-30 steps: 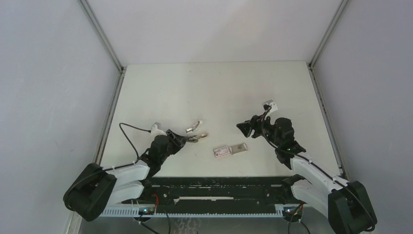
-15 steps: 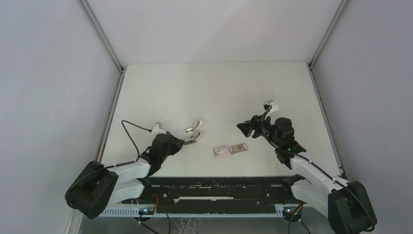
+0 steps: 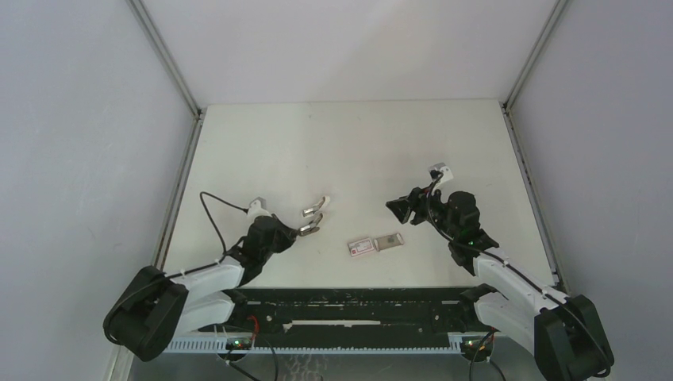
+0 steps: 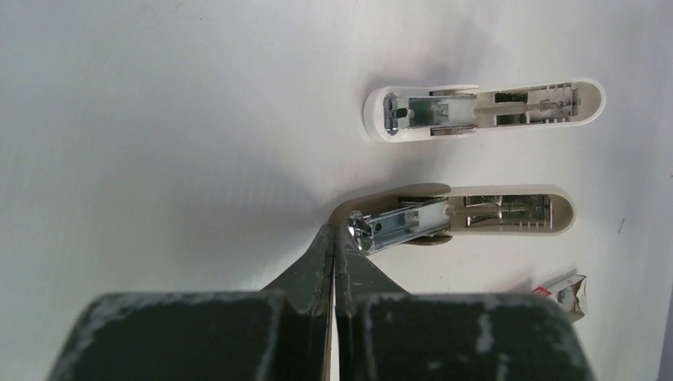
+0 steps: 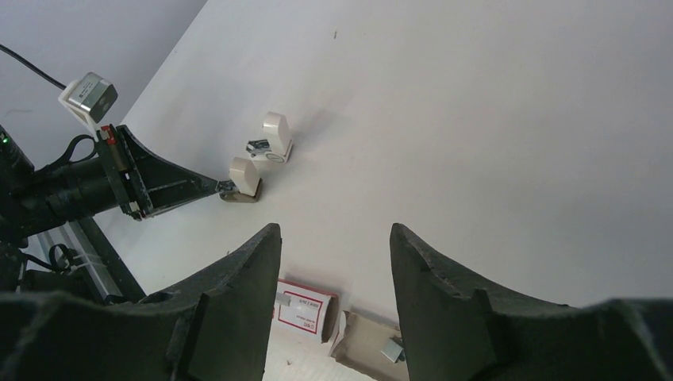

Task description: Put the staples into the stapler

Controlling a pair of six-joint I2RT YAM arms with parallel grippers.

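Two opened staplers lie side by side, a white far one [image 4: 484, 111] and a grey-beige near one [image 4: 452, 214] with its shiny metal arm exposed. Both staplers show in the top view [image 3: 314, 217] and in the right wrist view [image 5: 262, 155]. My left gripper [image 4: 333, 236] [image 3: 298, 232] is shut, with nothing between its fingers, and its tips touch the rounded end of the near stapler. My right gripper [image 5: 334, 230] [image 3: 397, 208] hangs open above the table. Below it, a small silvery piece of staples [image 5: 393, 351] lies in a tan tray [image 5: 361, 341].
A red-and-white staple box [image 3: 361, 247] [image 5: 305, 311] lies next to its slid-out tan tray [image 3: 390, 240], between the two arms. The left arm's cable [image 3: 213, 208] loops over the table's left side. A metal rail [image 3: 178, 186] borders the left table edge.
My left gripper's jaws have closed from about half open to shut and drawn back slightly. The near stapler has shifted a little toward the left arm. The right arm has not moved.
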